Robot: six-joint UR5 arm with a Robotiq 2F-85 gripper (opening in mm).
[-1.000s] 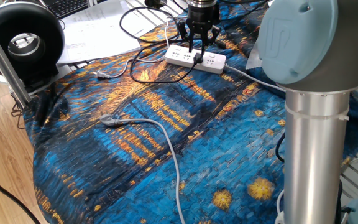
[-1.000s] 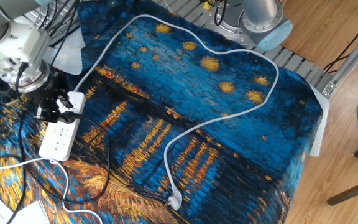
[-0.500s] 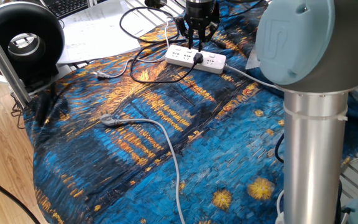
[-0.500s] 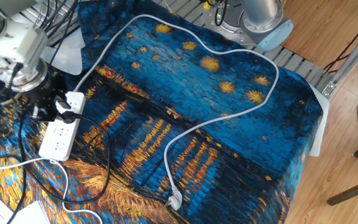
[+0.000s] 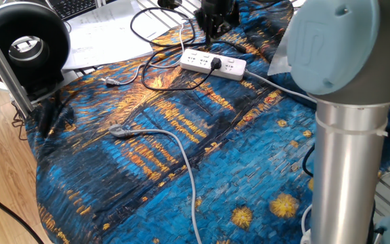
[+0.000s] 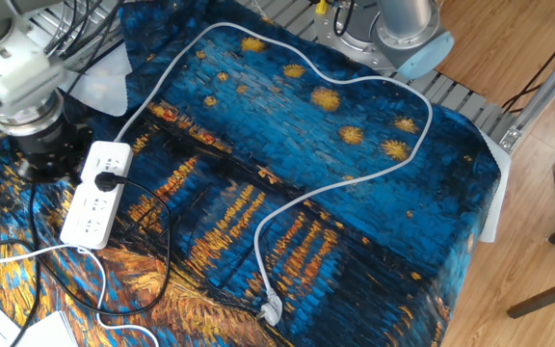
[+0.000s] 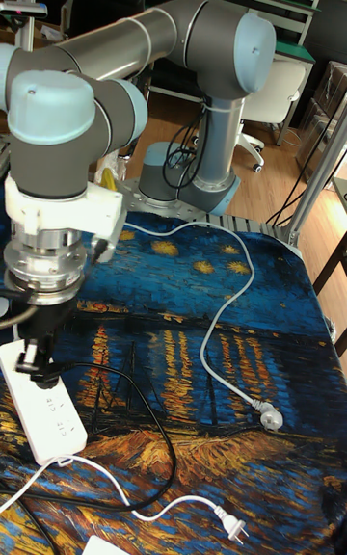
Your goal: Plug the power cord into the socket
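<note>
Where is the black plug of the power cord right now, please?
In the other fixed view, the black plug sits in an outlet of the white power strip, near the end where its thick white cord leaves, just beside the hand.

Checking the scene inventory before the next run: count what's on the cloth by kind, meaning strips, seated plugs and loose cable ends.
Power strip: 1
Black plug seated in the strip: 1
Loose light-coloured cable ends: 2, the nearer end and the farther end
Total: 4
</note>
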